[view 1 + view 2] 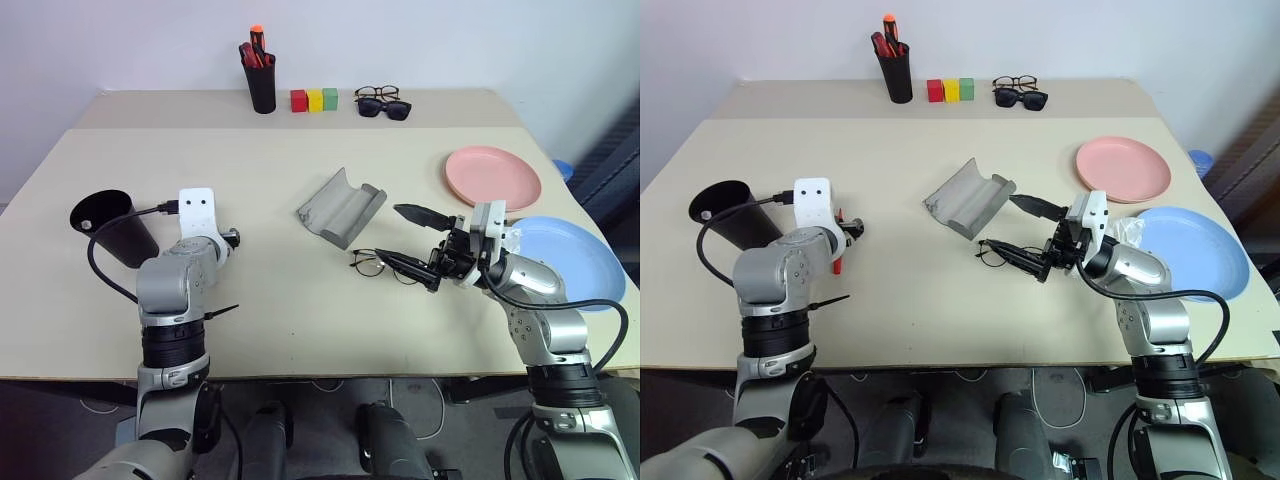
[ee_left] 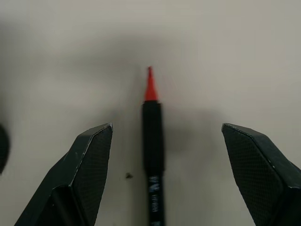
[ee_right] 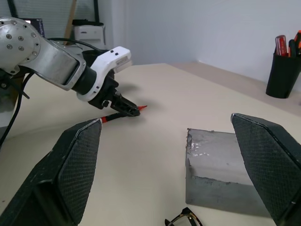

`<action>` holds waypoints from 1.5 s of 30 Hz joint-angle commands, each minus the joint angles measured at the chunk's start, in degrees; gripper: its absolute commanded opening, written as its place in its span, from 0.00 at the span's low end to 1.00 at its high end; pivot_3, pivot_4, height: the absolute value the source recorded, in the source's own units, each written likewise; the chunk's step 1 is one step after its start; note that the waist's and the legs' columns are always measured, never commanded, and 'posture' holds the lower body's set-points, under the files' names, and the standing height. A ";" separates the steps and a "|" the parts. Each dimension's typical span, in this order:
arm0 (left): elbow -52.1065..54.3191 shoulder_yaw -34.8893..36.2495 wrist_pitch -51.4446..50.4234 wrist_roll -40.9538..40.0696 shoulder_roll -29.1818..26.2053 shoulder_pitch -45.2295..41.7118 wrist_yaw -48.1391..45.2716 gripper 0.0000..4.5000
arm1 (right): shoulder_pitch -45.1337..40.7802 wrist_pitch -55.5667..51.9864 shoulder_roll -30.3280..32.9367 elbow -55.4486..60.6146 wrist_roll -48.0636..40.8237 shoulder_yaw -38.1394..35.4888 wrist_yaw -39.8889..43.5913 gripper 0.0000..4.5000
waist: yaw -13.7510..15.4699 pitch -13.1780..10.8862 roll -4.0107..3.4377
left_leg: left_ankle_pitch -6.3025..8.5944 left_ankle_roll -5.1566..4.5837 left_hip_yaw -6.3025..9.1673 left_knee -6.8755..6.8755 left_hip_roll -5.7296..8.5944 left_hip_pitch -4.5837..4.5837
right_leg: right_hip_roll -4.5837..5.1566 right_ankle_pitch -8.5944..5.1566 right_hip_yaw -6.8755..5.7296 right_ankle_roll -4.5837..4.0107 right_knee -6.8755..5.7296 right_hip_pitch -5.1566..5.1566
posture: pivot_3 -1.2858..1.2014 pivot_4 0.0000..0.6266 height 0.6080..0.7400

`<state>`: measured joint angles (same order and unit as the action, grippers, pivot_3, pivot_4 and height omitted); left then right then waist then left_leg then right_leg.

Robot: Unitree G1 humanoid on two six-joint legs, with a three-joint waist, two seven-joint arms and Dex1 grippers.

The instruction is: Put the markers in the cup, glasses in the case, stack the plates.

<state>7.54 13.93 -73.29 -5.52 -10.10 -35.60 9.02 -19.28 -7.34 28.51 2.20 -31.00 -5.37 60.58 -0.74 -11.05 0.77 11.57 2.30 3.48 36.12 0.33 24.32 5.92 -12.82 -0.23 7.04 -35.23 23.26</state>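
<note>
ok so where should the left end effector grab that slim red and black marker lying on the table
Grip the black barrel of the slim red and black marker at its middle, coming from above. It lies flat on the beige table, already between the open left end effector fingers, with bare table on both sides.

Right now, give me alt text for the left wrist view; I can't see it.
A red-tipped marker lies on the beige table, centred between the left gripper's two open black fingers, which are not touching it.
</note>
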 commanded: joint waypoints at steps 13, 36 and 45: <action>-2.79 0.11 1.79 -0.19 1.09 -1.36 -1.61 0.00 | -0.35 0.93 0.99 2.42 -0.07 -1.60 -0.83 1.00 | 0.02 0.02 -0.03 | -0.01 0.03 -0.01 -0.04 -0.02 -0.13 | -0.01 0.01 0.01 -0.01 -0.05 -0.04 | 0.52 0.24 1.00; -0.97 -2.67 82.09 20.13 -3.40 12.85 17.10 0.00 | -2.11 -3.53 -0.21 5.00 -5.54 3.15 9.44 1.00 | 0.50 0.01 -0.02 | -0.03 0.05 -0.08 -0.05 -0.05 0.05 | -0.03 0.12 0.11 -0.24 0.14 0.12 | 0.52 0.24 1.00; -2.85 3.16 89.16 21.95 -7.14 12.68 20.15 0.00 | -3.48 -1.49 -1.77 1.55 -3.98 3.95 10.20 1.00 | 1.38 0.02 -0.02 | -0.03 0.06 -0.11 -0.01 -0.05 0.04 | -0.03 0.11 0.10 -0.27 0.14 0.11 | 0.52 0.24 1.00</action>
<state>4.43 15.37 14.33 15.22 -16.19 -21.41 28.08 -21.56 -9.98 27.24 3.43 -34.91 -1.18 70.33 0.64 -11.03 0.75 11.55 2.37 3.37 36.11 0.28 24.36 5.88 -12.70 -0.13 6.78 -35.09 23.37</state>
